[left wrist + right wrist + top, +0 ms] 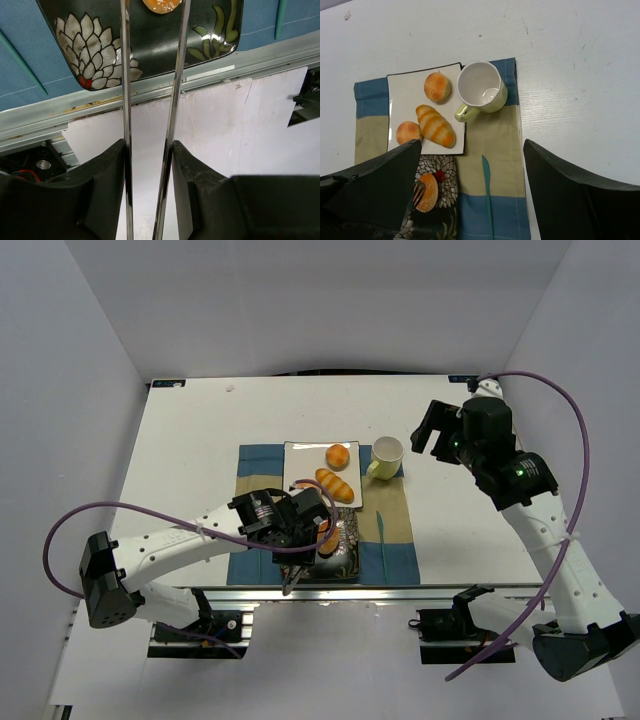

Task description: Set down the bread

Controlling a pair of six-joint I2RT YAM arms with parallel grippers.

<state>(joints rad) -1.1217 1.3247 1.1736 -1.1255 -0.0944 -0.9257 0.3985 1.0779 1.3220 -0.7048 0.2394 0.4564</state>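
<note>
The bread (428,192), a small seeded orange-brown roll, lies on the black flowered plate (445,172) at the near end of the placemat. Its lower edge shows at the top of the left wrist view as the bread (161,5) on the plate (150,45). My left gripper (148,146) is partly open around a pair of chrome tongs (125,75), one finger against each arm. The tongs' arms stand apart on either side of the bread, and a forked tip (418,189) sits at its side. My right gripper (471,145) hangs open and empty high over the table.
A white square plate (402,95) behind the flowered one carries a ridged long roll (436,125) and two round buns. A pale green mug (481,88) stands beside it. A teal knife (487,200) lies on the blue-and-tan placemat (492,135). The table's near edge rail (210,70) runs just below the flowered plate.
</note>
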